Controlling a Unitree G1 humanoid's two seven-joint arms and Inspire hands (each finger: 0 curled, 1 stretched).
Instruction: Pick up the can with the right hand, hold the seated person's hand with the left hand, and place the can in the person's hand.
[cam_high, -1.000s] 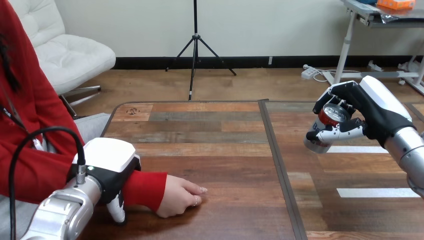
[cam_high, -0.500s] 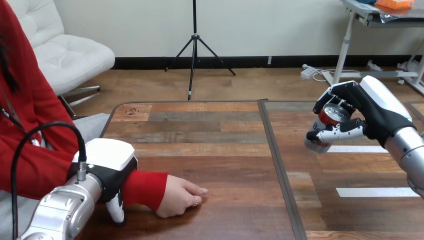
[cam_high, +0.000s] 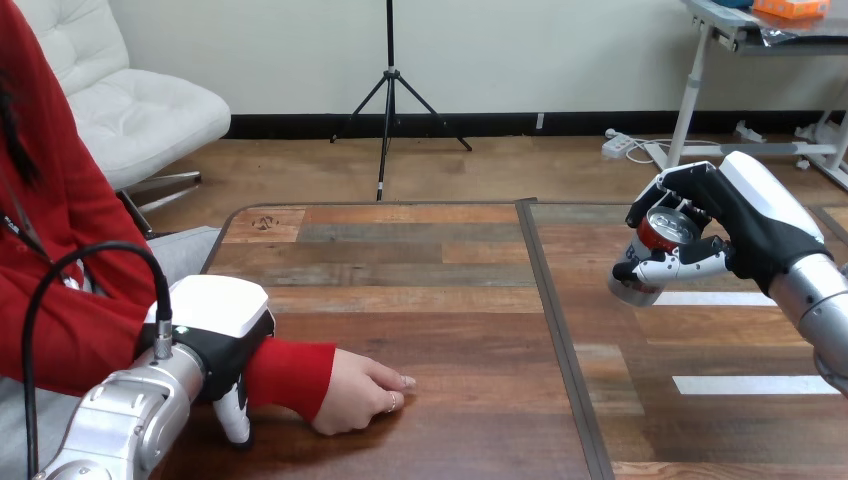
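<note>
While tilted above table (cam_high: 420, 270), can (cam_high: 660, 235) sits between curled right hand (cam_high: 750, 225) fingers (cam_high: 676, 181) and thumb, grasped.

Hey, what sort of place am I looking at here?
Likely a robot handover test station: a wooden table, the right hand gripping a can above it, and the left hand over a seated person's wrist.

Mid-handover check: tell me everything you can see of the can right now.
The can looks like a metal drink can, red on its upper body, with a silver lid and a silvery base. It is tilted, with the lid up toward the camera and the base down toward the view's left. The right hand grips it: fingers curl over the lid's far edge and the thumb crosses its side. It appears lifted off the table, above the right part.
</note>
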